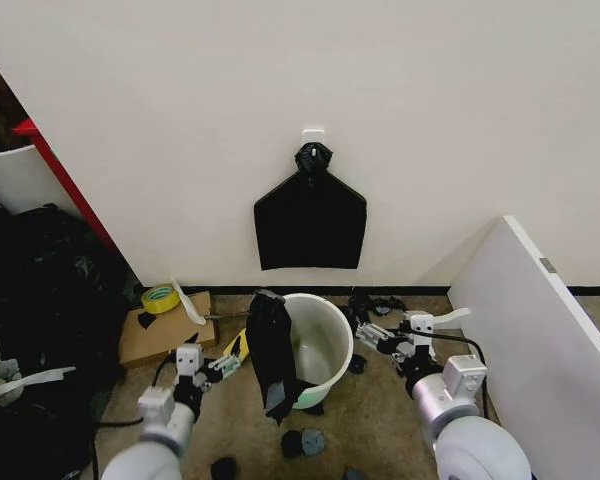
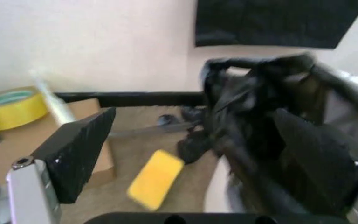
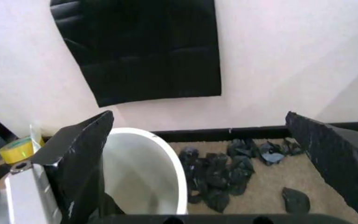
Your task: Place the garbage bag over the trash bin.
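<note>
Tan carpet (image 1: 380, 420) met a cream wall (image 1: 430, 100). The trash bin (image 1: 325, 345) stood centre, the garbage bag (image 1: 272, 355) draped over its 9 o'clock rim. The left gripper (image 1: 227, 366) at 8 o'clock and right gripper (image 1: 372, 336) at 3 o'clock were both spread open, empty. A yellow tape roll (image 1: 160, 298) sat on cardboard (image 1: 155, 335) at 10 o'clock; a white board (image 1: 540, 330) leaned at 3 o'clock.

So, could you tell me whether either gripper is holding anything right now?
No: the left gripper and right gripper are open and empty; the garbage bag just hangs over the trash bin rim.

Limp black garbage bag (image 1: 271, 352) hangs draped over the white trash bin (image 1: 320, 350)'s left rim.
</note>
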